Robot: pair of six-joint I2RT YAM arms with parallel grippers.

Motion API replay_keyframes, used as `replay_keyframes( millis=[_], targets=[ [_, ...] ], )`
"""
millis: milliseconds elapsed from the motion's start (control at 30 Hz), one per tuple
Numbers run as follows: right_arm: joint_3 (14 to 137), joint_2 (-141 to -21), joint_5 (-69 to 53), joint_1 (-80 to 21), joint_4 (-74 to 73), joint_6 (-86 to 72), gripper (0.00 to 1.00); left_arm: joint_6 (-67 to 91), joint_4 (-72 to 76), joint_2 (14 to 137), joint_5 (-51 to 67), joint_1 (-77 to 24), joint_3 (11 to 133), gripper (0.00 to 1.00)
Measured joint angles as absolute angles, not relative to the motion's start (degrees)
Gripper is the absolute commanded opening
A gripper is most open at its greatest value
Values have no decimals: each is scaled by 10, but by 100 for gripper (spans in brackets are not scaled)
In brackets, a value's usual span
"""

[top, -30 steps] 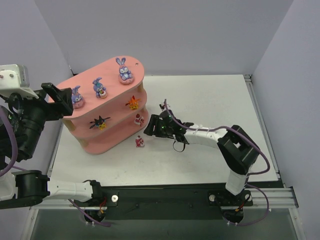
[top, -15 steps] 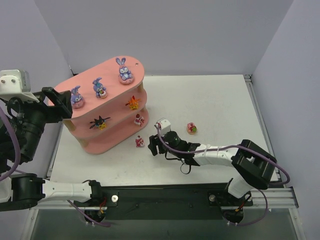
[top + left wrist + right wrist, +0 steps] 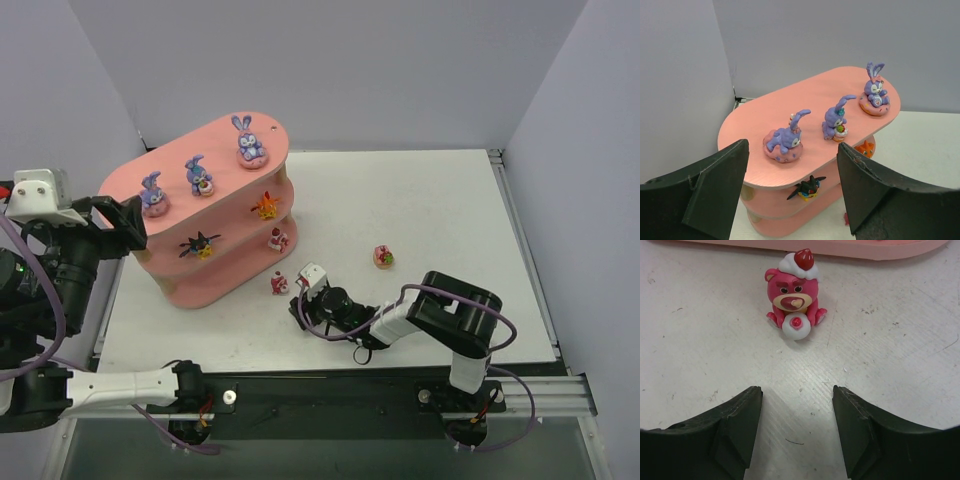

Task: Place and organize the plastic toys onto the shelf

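Observation:
The salmon-pink shelf stands at the left of the table. Three blue-purple bunnies sit on its top board. A black-yellow spiky toy and an orange one are on the middle tier, and a small pink-red one is on the lowest. A pink bear sits upright on the table just before the shelf's base. My right gripper lies low, open and empty, a short way from the bear. My left gripper hovers open and empty above the shelf's left end.
Another small pink-red toy lies on the white table to the right of the shelf, behind my right arm. Grey walls close in the left, back and right sides. The shelf's bottom edge is just behind the bear.
My right arm drew back from the shelf's lower tier toward the near edge and came down low facing the pink bear, uncovering the toy to the right. The left gripper shifted slightly.

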State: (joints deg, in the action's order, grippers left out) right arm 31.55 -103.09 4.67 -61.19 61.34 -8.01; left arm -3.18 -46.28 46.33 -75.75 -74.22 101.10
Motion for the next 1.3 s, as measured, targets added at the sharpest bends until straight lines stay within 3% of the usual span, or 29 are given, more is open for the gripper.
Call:
replay_keyframes(
  millis=[700, 833, 967, 1300],
  targets=[
    [353, -1098, 124, -662, 683, -74, 54, -11, -466, 367, -627, -743, 869, 81],
    [359, -1115, 128, -665, 695, -70, 66, -18, -455, 357, -621, -743, 839, 81],
    [376, -1132, 126, -655, 703, -67, 70, -20, -447, 359, -617, -743, 825, 81],
    [396, -1155, 63, -591, 727, -57, 73, -17, -443, 348, -617, -745, 795, 81]
  ],
)
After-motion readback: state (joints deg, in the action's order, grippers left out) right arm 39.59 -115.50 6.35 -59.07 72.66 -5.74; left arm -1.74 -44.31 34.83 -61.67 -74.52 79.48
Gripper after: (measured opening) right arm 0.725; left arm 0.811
